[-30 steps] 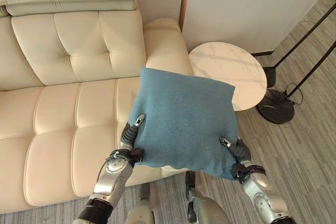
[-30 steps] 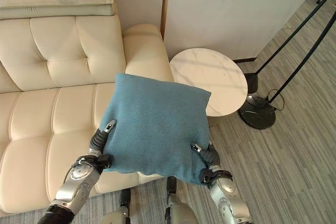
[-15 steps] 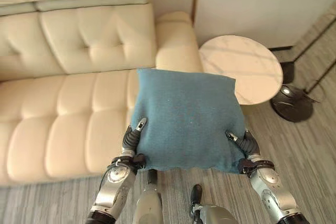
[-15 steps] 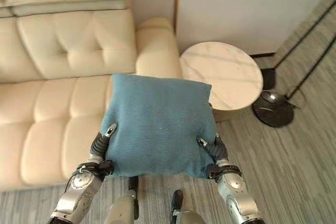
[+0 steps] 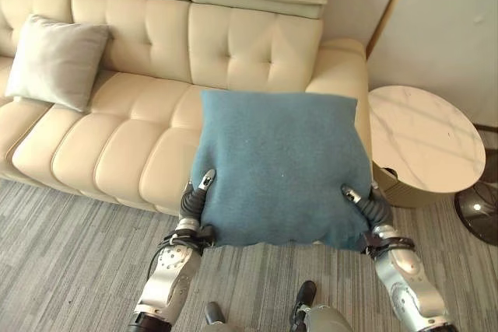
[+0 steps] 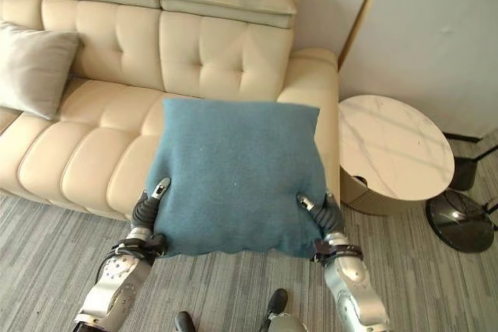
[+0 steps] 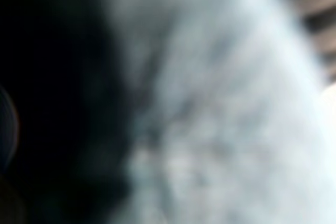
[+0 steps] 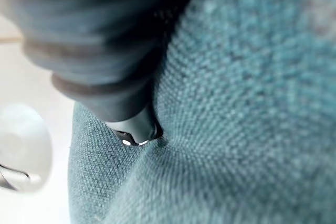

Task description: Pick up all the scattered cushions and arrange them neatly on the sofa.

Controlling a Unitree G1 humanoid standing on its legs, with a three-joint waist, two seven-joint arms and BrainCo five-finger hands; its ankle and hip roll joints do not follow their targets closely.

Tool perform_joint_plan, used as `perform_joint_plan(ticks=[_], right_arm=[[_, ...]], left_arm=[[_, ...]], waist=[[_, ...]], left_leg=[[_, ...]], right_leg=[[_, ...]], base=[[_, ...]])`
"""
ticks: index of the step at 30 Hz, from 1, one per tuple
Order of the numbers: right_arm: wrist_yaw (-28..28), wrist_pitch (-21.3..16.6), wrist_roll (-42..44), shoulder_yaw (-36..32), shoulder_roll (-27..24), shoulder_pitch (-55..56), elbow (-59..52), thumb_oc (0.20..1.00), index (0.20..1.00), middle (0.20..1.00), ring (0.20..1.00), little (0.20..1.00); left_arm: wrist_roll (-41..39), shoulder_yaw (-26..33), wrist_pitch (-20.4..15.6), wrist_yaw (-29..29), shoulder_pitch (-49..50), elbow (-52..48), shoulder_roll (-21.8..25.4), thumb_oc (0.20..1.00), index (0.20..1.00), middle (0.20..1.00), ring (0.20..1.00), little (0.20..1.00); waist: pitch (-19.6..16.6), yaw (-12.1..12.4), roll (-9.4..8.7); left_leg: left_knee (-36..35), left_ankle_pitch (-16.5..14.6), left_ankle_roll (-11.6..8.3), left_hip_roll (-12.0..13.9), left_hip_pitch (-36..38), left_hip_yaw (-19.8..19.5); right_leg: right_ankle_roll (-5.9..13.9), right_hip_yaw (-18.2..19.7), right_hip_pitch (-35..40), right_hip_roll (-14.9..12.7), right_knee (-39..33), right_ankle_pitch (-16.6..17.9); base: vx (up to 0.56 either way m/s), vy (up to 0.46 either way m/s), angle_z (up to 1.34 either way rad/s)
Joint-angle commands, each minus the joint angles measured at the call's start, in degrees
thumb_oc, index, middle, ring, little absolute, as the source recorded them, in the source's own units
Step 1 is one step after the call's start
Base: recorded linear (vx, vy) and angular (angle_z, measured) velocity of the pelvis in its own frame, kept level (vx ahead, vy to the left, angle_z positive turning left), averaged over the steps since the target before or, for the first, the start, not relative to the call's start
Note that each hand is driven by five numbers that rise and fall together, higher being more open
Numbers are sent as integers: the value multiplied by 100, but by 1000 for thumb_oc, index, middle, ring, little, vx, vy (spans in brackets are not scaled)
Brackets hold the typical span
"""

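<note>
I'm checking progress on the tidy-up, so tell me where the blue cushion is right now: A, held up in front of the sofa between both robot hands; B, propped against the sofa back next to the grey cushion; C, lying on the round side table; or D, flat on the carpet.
A: the blue cushion hangs above the sofa front, gripped at its lower corners by the left hand and right hand.

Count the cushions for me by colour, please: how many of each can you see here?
Blue cushion, held up between the left hand and right hand: 1
Grey cushion, leaning on the sofa: 1
Total: 2
</note>
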Motion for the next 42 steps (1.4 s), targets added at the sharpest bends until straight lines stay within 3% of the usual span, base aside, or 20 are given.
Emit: perform_joint_plan(ticks=[1,5,11,12,13,16,19,20,24,26,28,31,33,35,36,37,42], right_arm=[[285,-378,-53,132,157,-497,-393,200,200,200,200,200],[271,-361,-42,182,282,-561,-345,200,200,200,200,200],[172,-401,-232,86,413,-568,-366,200,200,200,200,200],[124,-400,-213,26,481,-514,-323,200,200,200,200,200],[86,-413,-187,6,484,-522,-282,200,200,200,200,200],[55,-441,-161,7,488,-588,-221,200,200,200,200,200],[41,-432,-144,-7,521,-556,-192,200,200,200,200,200],[31,-440,-129,17,515,-513,-209,200,200,200,200,200],[59,-457,-122,-36,442,-360,-216,200,200,200,200,200],[61,-462,-100,-50,399,-336,-231,200,200,200,200,200],[64,-438,-84,-24,278,-368,-231,200,200,200,200,200],[58,-410,-83,-23,229,-394,-226,200,200,200,200,200],[52,-364,-121,-10,189,-423,-208,200,200,200,200,200],[54,-340,-129,2,171,-426,-189,200,200,200,200,200],[42,-339,-143,8,156,-432,-183,200,200,200,200,200],[16,-347,-160,19,134,-442,-145,200,200,200,200,200],[-66,-338,-172,-83,95,-377,-85,200,200,200,200,200]], left_arm=[[347,153,-466,-349,-197,-707,8,200,200,200,200,200],[412,202,-486,-321,-188,-663,58,200,200,200,200,200],[530,187,-503,-129,-323,-599,159,200,200,200,200,200],[549,134,-491,-88,-386,-561,162,200,200,200,200,200],[537,163,-511,-96,-400,-547,156,200,200,200,200,200],[588,178,-499,-95,-450,-499,149,200,200,200,200,200],[613,179,-478,-42,-566,-435,105,200,200,200,200,200],[631,184,-515,-47,-617,-425,80,200,200,200,200,200],[647,167,-565,-63,-552,-515,40,200,200,200,200,200],[620,185,-571,-67,-524,-545,38,200,200,200,200,200],[585,234,-590,-2,-495,-555,35,200,200,200,200,200],[559,267,-577,20,-478,-569,27,200,200,200,200,200],[553,332,-543,37,-358,-619,22,200,200,200,200,200],[544,361,-538,54,-310,-640,17,200,200,200,200,200],[552,370,-525,81,-289,-673,12,200,200,200,200,200],[558,389,-525,160,-261,-707,-10,200,200,200,200,200],[595,368,-583,264,-355,-706,-39,200,200,200,200,200]], waist=[[-288,23,-51],[-260,122,-159],[-57,109,-182],[-10,-62,-185],[-9,-101,-190],[26,-105,-234],[56,-141,-243],[33,-126,-287],[-140,-273,-348],[-176,-309,-344],[-131,-237,-393],[-105,-175,-454],[-96,-66,-544],[-99,-26,-560],[-98,14,-553],[-34,105,-463],[32,149,-328]], left_leg=[[-40,-517,-29,93,66,-197],[-28,-627,132,-105,76,-256],[-12,-794,455,-475,112,-642],[-40,-706,501,-505,82,-729],[-40,-746,510,-556,111,-778],[-40,-846,511,-691,225,-823],[-40,-1027,478,-741,427,-966],[48,-1228,446,-783,593,-936],[584,-1489,261,-649,718,-769],[1006,-1431,167,-546,635,-766],[2241,-1014,37,-356,209,-853],[2635,-966,67,-283,-207,-961],[2253,-1140,193,-170,-493,-1108],[2038,-1126,200,-135,-571,-1199],[1720,-894,164,-90,-693,-1371],[1083,-350,17,89,-893,-1714],[164,115,-203,277,-1269,-1986]], right_leg=[[290,481,270,265,21,-1043],[439,546,239,72,114,-926],[615,1125,-188,-281,1322,-846],[453,1739,-581,215,1441,-1004],[446,1893,-638,418,1249,-1051],[352,1613,-855,668,862,-926],[465,1358,-974,738,612,-854],[420,936,-761,713,356,-884],[189,931,-500,746,378,-925],[123,967,-374,801,339,-973],[-66,1159,-58,900,219,-1096],[-116,1309,81,895,156,-1166],[-44,1556,239,787,116,-1251],[-17,1641,310,751,97,-1281],[2,1725,362,754,74,-1304],[28,1914,515,803,41,-1398],[123,2186,784,709,-10,-1594]], base=[[-15,193,10],[-5,176,-2],[5,184,20],[27,141,24],[85,115,36],[196,17,38],[244,-25,35],[283,-46,89],[282,-106,0],[213,-98,8],[263,-119,-5],[171,-21,-43],[257,109,-54],[184,98,-46],[217,169,-99],[211,168,-94],[199,210,-59]])
